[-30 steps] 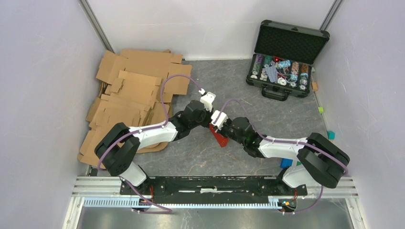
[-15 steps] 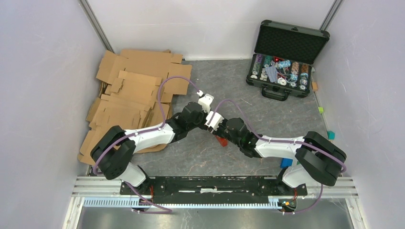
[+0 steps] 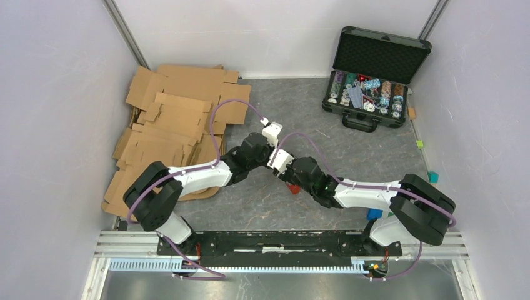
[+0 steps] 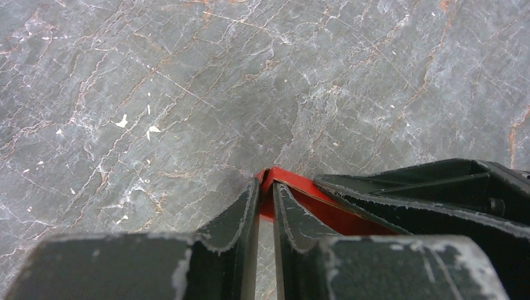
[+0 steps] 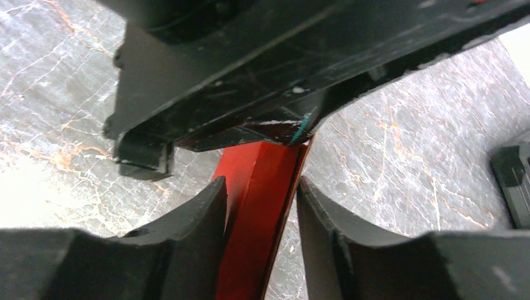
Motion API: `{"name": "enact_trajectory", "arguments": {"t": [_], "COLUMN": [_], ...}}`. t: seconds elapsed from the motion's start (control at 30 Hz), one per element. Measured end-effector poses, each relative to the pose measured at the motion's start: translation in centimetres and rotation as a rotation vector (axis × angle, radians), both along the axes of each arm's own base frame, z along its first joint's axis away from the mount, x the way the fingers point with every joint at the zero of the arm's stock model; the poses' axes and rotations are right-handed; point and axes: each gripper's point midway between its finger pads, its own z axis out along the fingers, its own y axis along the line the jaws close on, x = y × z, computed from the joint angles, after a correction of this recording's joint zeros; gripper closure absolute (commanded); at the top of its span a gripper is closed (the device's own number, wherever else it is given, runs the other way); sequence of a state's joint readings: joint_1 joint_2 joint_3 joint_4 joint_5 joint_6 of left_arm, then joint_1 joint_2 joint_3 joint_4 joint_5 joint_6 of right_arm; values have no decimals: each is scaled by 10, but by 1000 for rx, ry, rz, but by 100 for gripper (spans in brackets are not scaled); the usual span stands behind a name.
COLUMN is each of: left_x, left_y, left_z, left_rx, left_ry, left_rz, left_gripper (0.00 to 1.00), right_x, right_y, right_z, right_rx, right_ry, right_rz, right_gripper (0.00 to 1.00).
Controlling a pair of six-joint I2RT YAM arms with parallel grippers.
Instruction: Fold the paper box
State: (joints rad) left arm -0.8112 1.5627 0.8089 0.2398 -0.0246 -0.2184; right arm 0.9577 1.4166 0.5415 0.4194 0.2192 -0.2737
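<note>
The paper box (image 3: 292,187) is bright red paperboard, folded thin and held upright over the grey marble tabletop mid-table; from above only a small red patch shows below the two crossed wrists. In the left wrist view my left gripper (image 4: 267,187) is shut on the top folded edge of the paper box (image 4: 325,211), with the right gripper's black fingers (image 4: 425,194) close beside it. In the right wrist view my right gripper (image 5: 261,187) straddles the paper box (image 5: 256,206). Its left finger lies against the paper and a gap shows at the right finger. The left gripper's black body (image 5: 250,75) fills the frame above.
A heap of brown corrugated cardboard sheets (image 3: 175,125) lies at the back left. An open black case of poker chips (image 3: 372,81) stands at the back right. Small coloured blocks (image 3: 434,177) sit by the right wall. Pale walls close in both sides.
The right arm has shifted left and now covers more of the red paper box from above. Its jaws have widened. The left gripper has stayed pinched on the fold, moving only slightly.
</note>
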Motion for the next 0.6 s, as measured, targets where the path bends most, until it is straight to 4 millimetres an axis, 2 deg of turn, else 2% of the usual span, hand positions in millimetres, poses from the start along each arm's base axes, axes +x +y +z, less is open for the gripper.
{"name": "enact_trajectory", "arguments": {"t": [0.23, 0.47, 0.6], "left_x": [-1, -7, -19], "left_y": [0, 2, 7], "left_z": [0, 1, 4], "left_rx": [0, 12, 17], "left_ry": [4, 25, 48], "left_rz": [-1, -13, -34], "left_gripper": [76, 60, 56], "right_x": [5, 3, 2], "right_y": [-6, -5, -4], "right_z": [3, 2, 2], "right_rx": [-10, -15, -14], "right_ry": [-6, -10, -11], "right_rz": [-68, -71, -66], "right_gripper": [77, 84, 86]}}
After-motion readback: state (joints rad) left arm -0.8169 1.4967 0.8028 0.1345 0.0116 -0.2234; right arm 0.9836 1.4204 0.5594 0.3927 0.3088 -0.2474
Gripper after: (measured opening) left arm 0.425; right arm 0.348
